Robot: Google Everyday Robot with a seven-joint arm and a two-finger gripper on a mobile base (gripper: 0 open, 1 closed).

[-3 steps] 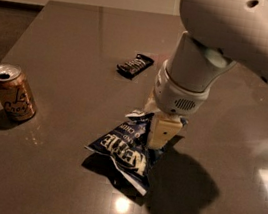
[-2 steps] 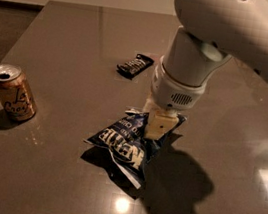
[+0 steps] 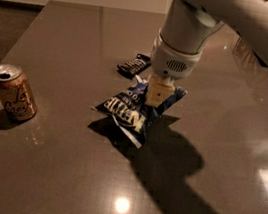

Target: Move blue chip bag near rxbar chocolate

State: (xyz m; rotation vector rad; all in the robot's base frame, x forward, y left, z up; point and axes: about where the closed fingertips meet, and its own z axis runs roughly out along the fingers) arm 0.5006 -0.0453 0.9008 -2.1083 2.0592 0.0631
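Crumpled dark blue foil chip bag (image 3: 129, 112) pinched tight by its top corner in the cream claw (image 3: 157, 94).
Over the middle of the shiny brown surface (image 3: 57, 173), near the small flat dark bar (image 3: 134, 65) behind; gold soda can (image 3: 13, 92) well apart, left.

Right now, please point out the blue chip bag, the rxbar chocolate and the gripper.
blue chip bag (image 3: 129, 111), camera view, printed front.
rxbar chocolate (image 3: 133, 65), camera view, wrapper middle.
gripper (image 3: 155, 98), camera view, between fingertips, at bag's top.

Crumpled blue chip bag (image 3: 127, 112) in gripper (image 3: 154, 99)
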